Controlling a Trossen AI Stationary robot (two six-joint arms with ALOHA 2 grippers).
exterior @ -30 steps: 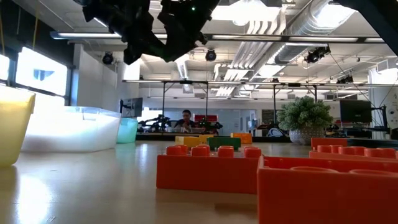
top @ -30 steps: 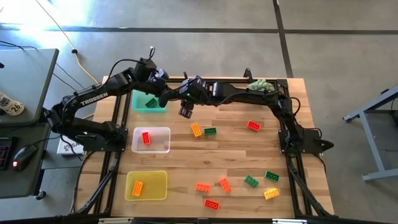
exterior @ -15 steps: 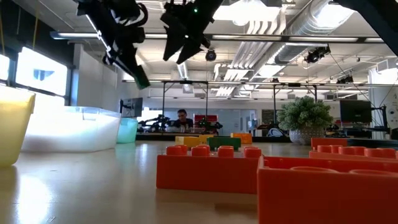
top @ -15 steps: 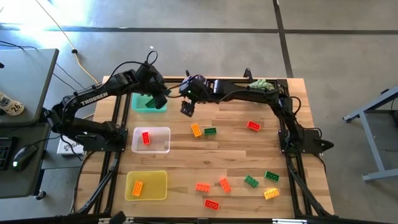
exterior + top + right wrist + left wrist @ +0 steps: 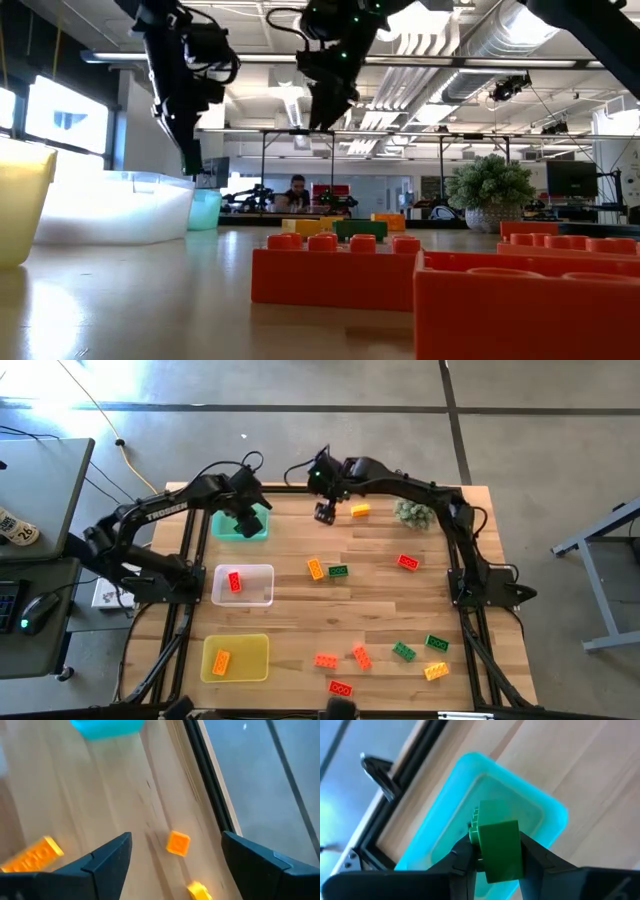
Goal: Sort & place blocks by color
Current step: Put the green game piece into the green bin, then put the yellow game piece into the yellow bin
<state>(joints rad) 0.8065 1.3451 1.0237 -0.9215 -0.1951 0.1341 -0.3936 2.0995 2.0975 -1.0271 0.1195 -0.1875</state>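
Observation:
My left gripper (image 5: 246, 520) hangs over the green tray (image 5: 222, 532) at the far left, shut on a green block (image 5: 497, 845); the tray (image 5: 540, 812) lies below the block. My right gripper (image 5: 325, 512) stands open above the far middle of the table with nothing between its fingers (image 5: 107, 856). An orange-yellow block (image 5: 360, 511) lies flat just right of it. More red, orange and green blocks lie scattered on the wood. In the low view both grippers (image 5: 190, 158) (image 5: 322, 112) hang well above the table. My left gripper pinches the green block by two opposite sides (image 5: 516, 851) between its two fingers. The fingers come from above, pointing steeply down. The block is lifted clear over the green tray, its studs (image 5: 476, 821) turned sideways, its far end sticking out past the fingertips.
A clear tray (image 5: 262, 598) holds a red block (image 5: 234, 581); a yellow tray (image 5: 258, 670) holds an orange one (image 5: 221, 661). Loose blocks lie mid-table (image 5: 338, 571) and near the front right (image 5: 403, 651). A spiky plant (image 5: 412, 512) stands at the far right.
The two grippers, close together a second ago, have parted. My right gripper has swung toward the table's far right. My left gripper has tipped from nearly level to steeply down and sunk a little over the green tray, keeping the green block.

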